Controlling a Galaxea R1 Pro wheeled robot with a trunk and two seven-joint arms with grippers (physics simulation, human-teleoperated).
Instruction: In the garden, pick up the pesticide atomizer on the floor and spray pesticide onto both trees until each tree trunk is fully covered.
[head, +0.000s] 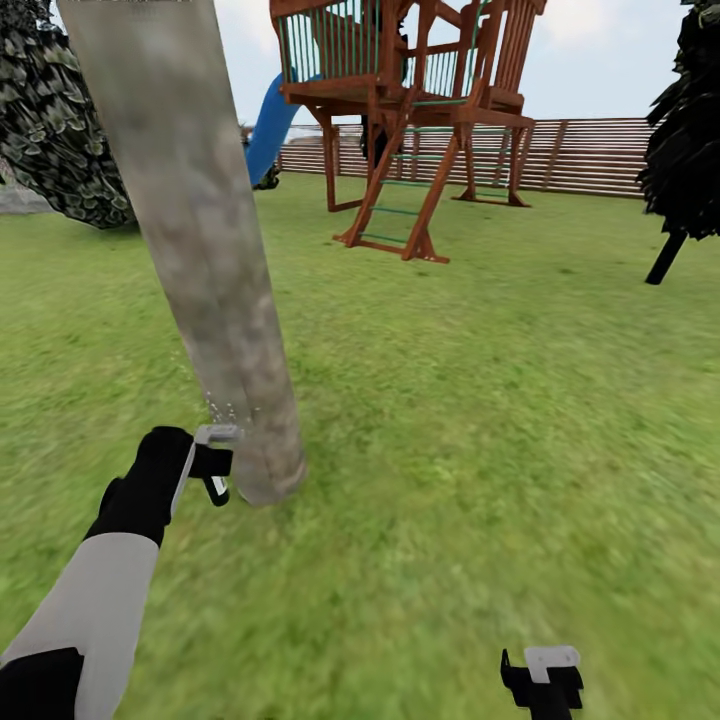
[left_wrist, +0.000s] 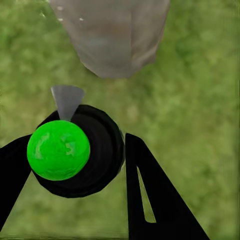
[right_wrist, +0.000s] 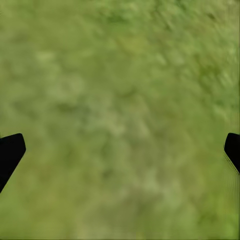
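Nearest, the right gripper (head: 541, 676) hangs low over the grass lawn (head: 480, 420), its fingers (right_wrist: 10, 152) spread wide with nothing between them. Farther out, the left gripper (head: 214, 462) has its fingers (left_wrist: 155, 200) clamped on the pesticide atomizer (left_wrist: 75, 150), a black body with a bright green cap and a grey nozzle aimed at the base of the tree trunk (head: 200, 250) just beside it. Small pale droplets speckle the air by the trunk. Beyond stand a wooden play tower (head: 410, 110) with a blue slide (head: 268, 125), a dark conifer (head: 690, 130), and the slatted fence (head: 590, 155).
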